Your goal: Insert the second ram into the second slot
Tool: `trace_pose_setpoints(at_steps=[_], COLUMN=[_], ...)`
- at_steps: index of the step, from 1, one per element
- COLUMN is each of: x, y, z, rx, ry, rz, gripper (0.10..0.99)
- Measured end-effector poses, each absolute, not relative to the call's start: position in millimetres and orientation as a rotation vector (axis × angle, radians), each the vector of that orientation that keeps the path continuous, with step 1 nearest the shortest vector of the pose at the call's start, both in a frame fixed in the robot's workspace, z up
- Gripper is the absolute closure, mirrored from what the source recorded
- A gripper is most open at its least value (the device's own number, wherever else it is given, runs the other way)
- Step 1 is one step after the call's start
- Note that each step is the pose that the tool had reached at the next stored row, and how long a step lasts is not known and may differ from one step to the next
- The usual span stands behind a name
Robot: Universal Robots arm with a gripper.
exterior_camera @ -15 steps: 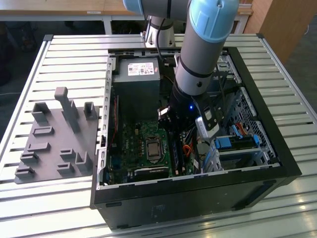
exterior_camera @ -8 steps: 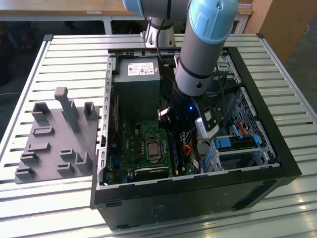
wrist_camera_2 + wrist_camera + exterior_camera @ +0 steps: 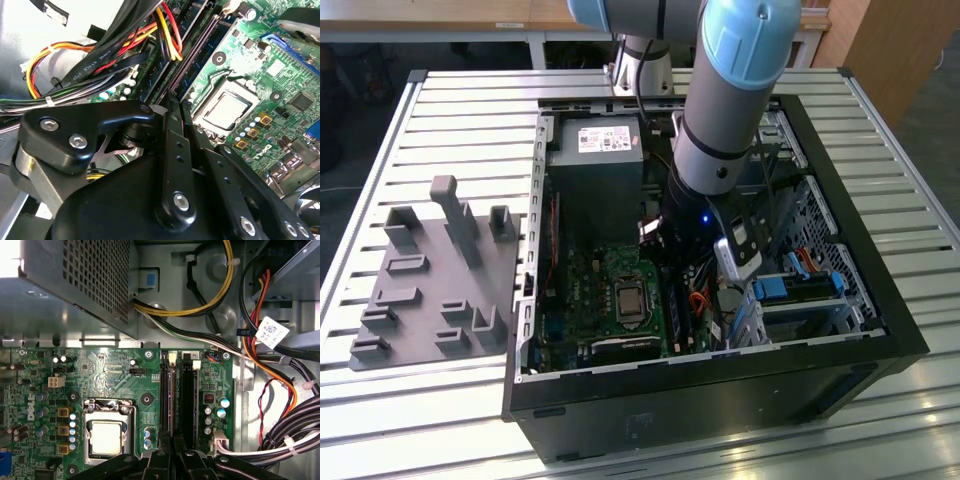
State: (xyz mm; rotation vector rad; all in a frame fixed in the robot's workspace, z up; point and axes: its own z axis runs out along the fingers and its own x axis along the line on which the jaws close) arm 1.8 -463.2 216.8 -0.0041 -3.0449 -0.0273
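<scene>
My black pincer [image 3: 172, 452] is closed on the thin dark memory stick [image 3: 172, 390], standing edge-on over the green motherboard's [image 3: 110, 370] slots.

The ram [image 3: 170, 400] is a long, thin stick seen from its top edge: a narrow dark strip with a faint blue-purple sheen. It stands upright on its long edge, lengthwise in the slot [image 3: 164, 390], a black channel on the green board. That slot is one of four lying side by side, the second from the socket [image 3: 107, 437]. In the second wrist view the ram [image 3: 195, 52] runs slantwise. Its near end passes between the fingers of the gripper [image 3: 172, 440], which press against it. How deep it sits I cannot tell.
</scene>
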Motion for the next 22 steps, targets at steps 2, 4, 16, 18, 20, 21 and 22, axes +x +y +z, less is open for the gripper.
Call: trace_pose_setpoints(at_steps=[2,4,16,18,20,21,22], x=[1.9,2.1,2.6,2.6,2.6,2.6,2.6], y=[-463.8,-464.0,-464.2,-464.2,-464.2,-464.2,-464.2], z=[216.8,216.9,215.0,215.1,215.0,215.0,215.1], rx=[-0.007,-0.013,-0.030,-0.030,-0.030,-0.030,-0.030], ry=[-3.045,-3.045,-3.045,-3.045,-3.045,-3.045,-3.045], rz=[-0.028,-0.028,-0.028,-0.028,-0.028,-0.029,-0.028], gripper=[0.949,0.949,0.949,0.949,0.949,0.949,0.949])
